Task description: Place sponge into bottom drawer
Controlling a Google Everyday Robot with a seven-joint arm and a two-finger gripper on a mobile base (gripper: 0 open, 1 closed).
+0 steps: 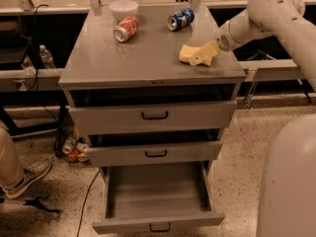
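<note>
Camera view looks down at a grey metal cabinet top (148,58), sitting on speckled terrazzo floor (237,172) with benches and cables behind it. Reading the top like a clock with 12 at the far edge: a white bowl (123,8) sits at about 11, and a red can (126,28) lies on its side just in front of it. A blue can (180,19) lies tipped over at around 1.

The sponge (186,53) is lying on the top at roughly 3 o'clock, near the right edge. So it's up on the cabinet, not down in any drawer.

The top drawer (153,116) and middle drawer (155,153) are each cracked open a bit. The bottom drawer (158,222) is pulled way out, so its grey inside is showing.

Off at 9 o'clock there's somebody's shoe (27,177) on the floor and a water bottle (45,57) on a shelf. The robot's white body (291,181) fills the corner at 4 to 5.

The arm (256,19) comes in from 2 o'clock, and the gripper (203,56) is right at the sponge's 3 o'clock end, touching or overlapping it. Honestly I can't tell if the jaws are clamped on it or loose.
</note>
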